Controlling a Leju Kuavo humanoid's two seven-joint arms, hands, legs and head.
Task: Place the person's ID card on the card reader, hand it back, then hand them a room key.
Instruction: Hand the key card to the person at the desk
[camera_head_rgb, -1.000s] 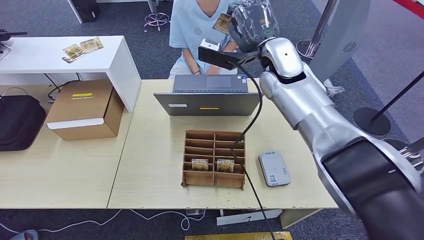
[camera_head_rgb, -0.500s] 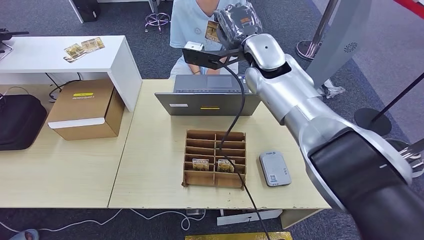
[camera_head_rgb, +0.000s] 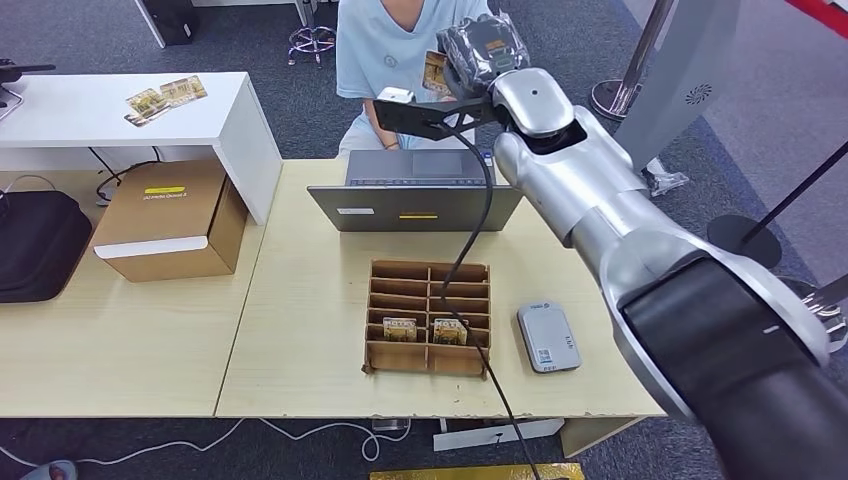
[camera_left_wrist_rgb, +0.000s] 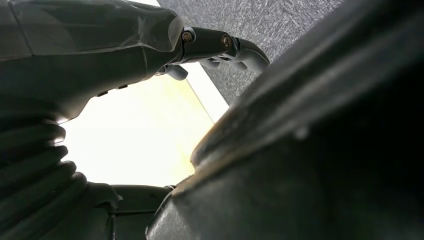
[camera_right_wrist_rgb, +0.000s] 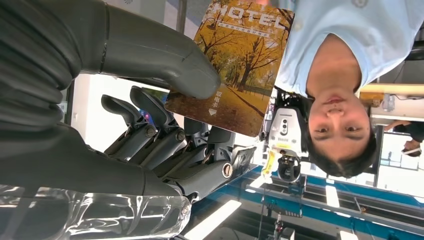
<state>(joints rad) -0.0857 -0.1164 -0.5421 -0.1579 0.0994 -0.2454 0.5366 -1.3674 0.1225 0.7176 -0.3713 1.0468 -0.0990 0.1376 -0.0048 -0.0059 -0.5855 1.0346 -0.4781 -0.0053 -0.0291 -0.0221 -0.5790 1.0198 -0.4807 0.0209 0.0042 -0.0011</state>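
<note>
Reaching across the bench (camera_head_rgb: 300, 330) in the head view, the right hand (camera_head_rgb: 480, 50) sits at the upper centre of the frame, pinching a room key (camera_head_rgb: 435, 72) in front of the person (camera_head_rgb: 385, 55). The card reader (camera_head_rgb: 548, 338) lies at lower right, just beside the divided cardboard tray (camera_head_rgb: 428, 270), where more cards stand in the front slots.

In the left wrist view, the left hand (camera_left_wrist_rgb: 90, 55) fills the upper left; whether its fingers are apart or curled I cannot tell.

In the right wrist view, the room key (camera_right_wrist_rgb: 232, 65) takes the upper centre, thumb (camera_right_wrist_rgb: 165, 62) pressed on its face and darker fingers (camera_right_wrist_rgb: 150, 132) behind. It looks thin, light, stiff and glossy, so likely slippery; the person would best take it by the free edge away from the thumb.
</note>
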